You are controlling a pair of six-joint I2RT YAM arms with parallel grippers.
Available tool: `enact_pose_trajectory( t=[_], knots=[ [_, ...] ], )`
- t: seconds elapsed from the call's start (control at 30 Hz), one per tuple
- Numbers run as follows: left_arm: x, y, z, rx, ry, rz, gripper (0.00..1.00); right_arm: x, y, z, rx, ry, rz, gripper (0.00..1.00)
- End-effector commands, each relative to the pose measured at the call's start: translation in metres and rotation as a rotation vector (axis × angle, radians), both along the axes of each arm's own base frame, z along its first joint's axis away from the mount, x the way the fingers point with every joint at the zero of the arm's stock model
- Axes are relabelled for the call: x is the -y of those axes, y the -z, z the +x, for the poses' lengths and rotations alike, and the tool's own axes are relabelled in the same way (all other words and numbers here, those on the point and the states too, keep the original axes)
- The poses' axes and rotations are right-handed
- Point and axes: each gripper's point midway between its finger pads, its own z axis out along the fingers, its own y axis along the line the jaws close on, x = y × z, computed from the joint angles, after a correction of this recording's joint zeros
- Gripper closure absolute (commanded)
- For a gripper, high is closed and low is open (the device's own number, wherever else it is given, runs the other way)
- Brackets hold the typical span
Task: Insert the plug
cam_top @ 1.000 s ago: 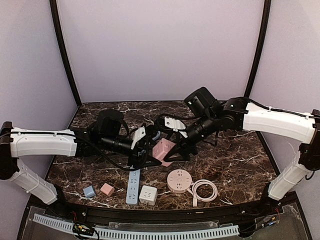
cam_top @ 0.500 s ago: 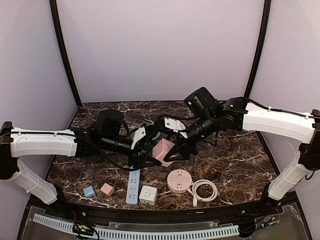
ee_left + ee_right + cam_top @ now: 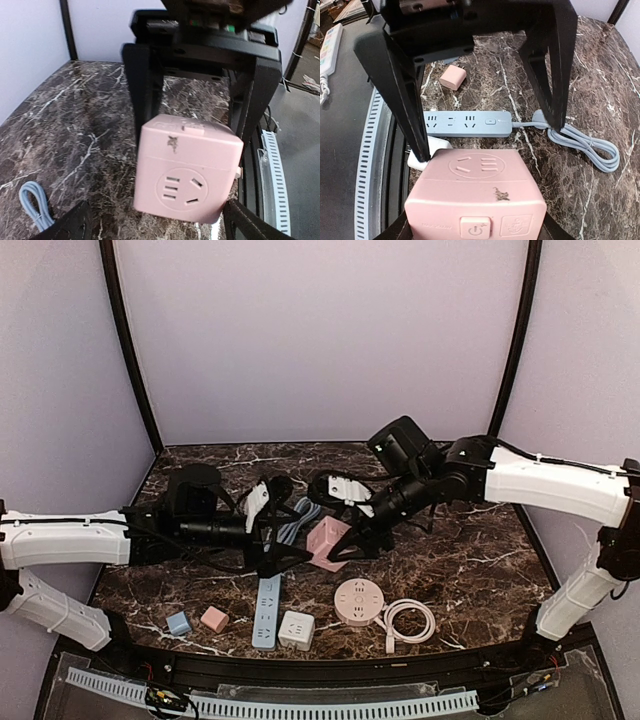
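1. Left gripper [image 3: 288,528]: jaws wide apart, nothing in them, pointed at the pink socket cube [image 3: 187,175] just beside it.
2. Plug: likely the small pink plug [image 3: 214,617] or the small blue plug [image 3: 179,622]. Both lie on the table [image 3: 480,550] near its front edge, well apart from the cube. Left should grip one by the body, prongs clear, and approach square to the slots.
3. Cube looks lifted and tilted. The facing socket is empty (good target).
4. Right gripper [image 3: 342,542]: clamped across the cube's sides. It should brace rigidly against the push.
5. Unclear: which plug is meant, prong layout (too small), the cube's far faces, and the right fingertips behind the cube.
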Motion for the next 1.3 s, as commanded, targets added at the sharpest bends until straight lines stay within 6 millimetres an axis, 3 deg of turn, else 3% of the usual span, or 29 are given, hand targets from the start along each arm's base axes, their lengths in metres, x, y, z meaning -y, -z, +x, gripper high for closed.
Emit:
enact_pose_trajectory(
  t=[0.0, 0.1, 0.2, 0.33, 0.47, 0.63, 0.9, 1.0, 1.13, 1.27],
  knots=[
    [-0.032, -0.016, 0.033, -0.053, -0.31, -0.041, 0.07, 0.008, -0.014, 0.011, 0.064, 0.093, 0.034, 1.0],
    [-0.06, -0.017, 0.048, -0.089, -0.499, -0.003, 0.07, 0.02, -0.019, 0.024, 0.091, 0.176, 0.049, 1.0],
    [-0.099, 0.007, 0.063, -0.181, -0.753, 0.124, 0.07, 0.032, -0.024, 0.036, 0.113, 0.247, 0.064, 1.0],
    [-0.125, 0.038, 0.067, -0.296, -0.939, 0.326, 0.11, 0.044, -0.037, 0.041, 0.149, 0.295, 0.092, 1.0],
    [-0.118, 0.056, 0.066, -0.363, -0.942, 0.39, 0.14, 0.049, -0.044, 0.046, 0.177, 0.333, 0.103, 1.0],
    [-0.115, 0.076, 0.064, -0.425, -0.956, 0.509, 0.16, 0.052, -0.034, 0.051, 0.183, 0.365, 0.089, 1.0],
    [-0.089, 0.13, 0.047, -0.619, -0.859, 0.705, 0.18, 0.046, -0.023, 0.06, 0.193, 0.372, 0.065, 1.0],
    [-0.092, 0.15, 0.044, -0.649, -0.869, 0.806, 0.12, 0.044, -0.02, 0.063, 0.2, 0.369, 0.053, 1.0],
    [-0.093, 0.164, 0.043, -0.666, -0.873, 0.867, 0.12, 0.047, -0.014, 0.063, 0.211, 0.368, 0.041, 1.0],
    [-0.09, 0.168, 0.057, -0.639, -0.906, 0.872, 0.12, 0.046, -0.013, 0.063, 0.21, 0.365, 0.044, 1.0]
  ],
)
